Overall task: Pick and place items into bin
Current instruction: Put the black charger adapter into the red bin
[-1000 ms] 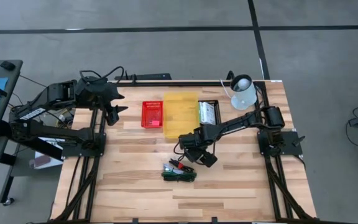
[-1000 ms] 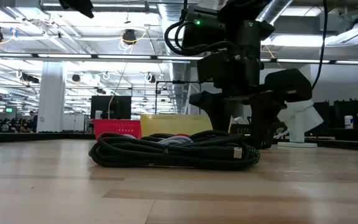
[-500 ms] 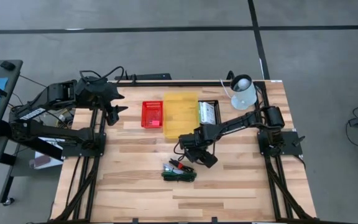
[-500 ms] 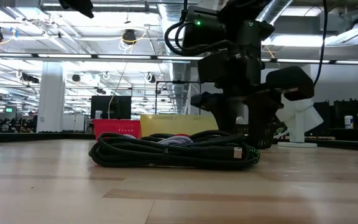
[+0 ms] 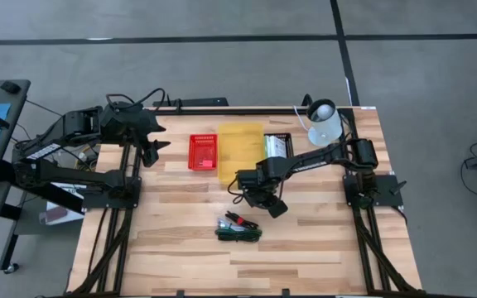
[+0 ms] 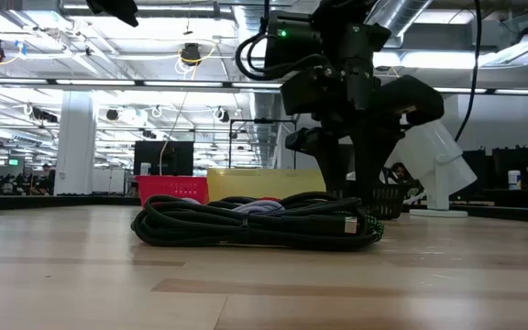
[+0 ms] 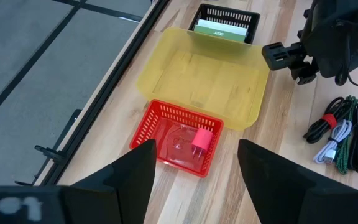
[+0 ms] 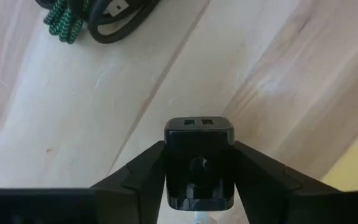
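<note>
My right gripper (image 5: 252, 192) hovers over the table's middle, just near of the yellow bin (image 5: 240, 149), shut on a small black charger block (image 8: 199, 163). A coiled bundle of black and green cords (image 5: 238, 229) lies on the wood nearer the front edge, also seen as the cords (image 6: 259, 220) in the low view. A small red block (image 7: 200, 142) lies in the red basket (image 7: 178, 137). A black basket (image 5: 277, 147) holds a green and white card. My left gripper (image 7: 194, 180) waits open, high over the table's far left corner. My right gripper pinches the black charger block by its two side faces (image 8: 173, 165), one finger (image 8: 143, 173) on each side. The end face with two ports (image 8: 197, 123) points away from the wrist, toward the table. The block is lifted clear of the wood.
A white jug-like lamp (image 5: 323, 121) stands at the far right corner. The red basket (image 5: 203, 152), yellow bin and black basket sit side by side along the far middle. Bare wood stretches across the near half on both sides of the cords.
My right gripper has risen and moved a little toward the far edge and the yellow bin, tipping as it went, and has closed on the black block. The cords have stayed where they were.
</note>
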